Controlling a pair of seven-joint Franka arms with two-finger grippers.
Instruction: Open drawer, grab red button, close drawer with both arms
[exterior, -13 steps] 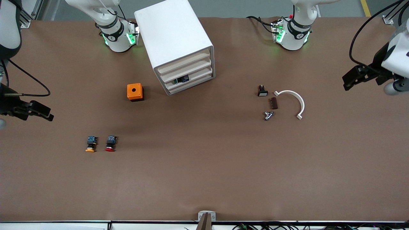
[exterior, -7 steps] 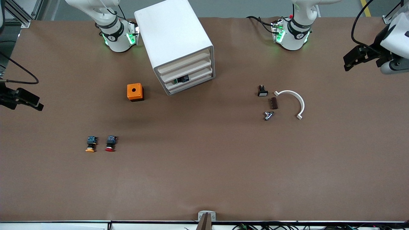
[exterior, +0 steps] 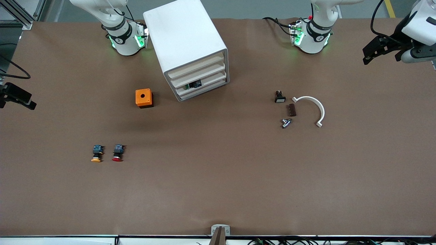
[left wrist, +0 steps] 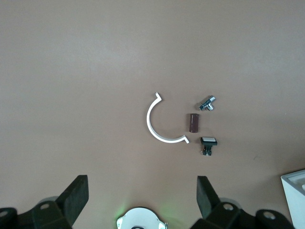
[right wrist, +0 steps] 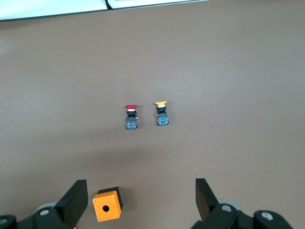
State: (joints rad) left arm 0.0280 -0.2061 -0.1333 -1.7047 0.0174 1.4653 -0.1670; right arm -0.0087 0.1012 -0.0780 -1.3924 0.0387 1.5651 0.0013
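the big white rounded-edge cabinet point(exterior: 189, 47) is standing near the robots' bases, between them but closer to the right arm's base, its stack of drawer fronts angled toward the front camera and the left arm's end of the table. the shallow white plastic drawer point(exterior: 197, 74), second tier from the top, is sitting flush and shut. the small push button with the round red cap and black-blue body point(exterior: 118, 152) is lying on the brown table, not in any tier, well nearer the front camera than the cabinet and toward the right arm's end, just beside its orange-yellow-capped twin point(exterior: 97, 153). its long axis is running toward the camera, cap end nearest.

the right gripper point(exterior: 18, 96) is hanging over the table's edge at its own end, black fingers spread wide in its wrist view with nothing between them; it looks the nearer one to the button. the left gripper point(exterior: 374, 51) is hovering over the other end, its fingers point(left wrist: 76, 195) likewise apart and empty, well apart from the drawer front.

the drawer's contents are hidden while it is shut, and no handle or lip is making itself out. only a small green-and-dark part is showing in the tier below. the right gripper is partly cut off by the front view's edge.
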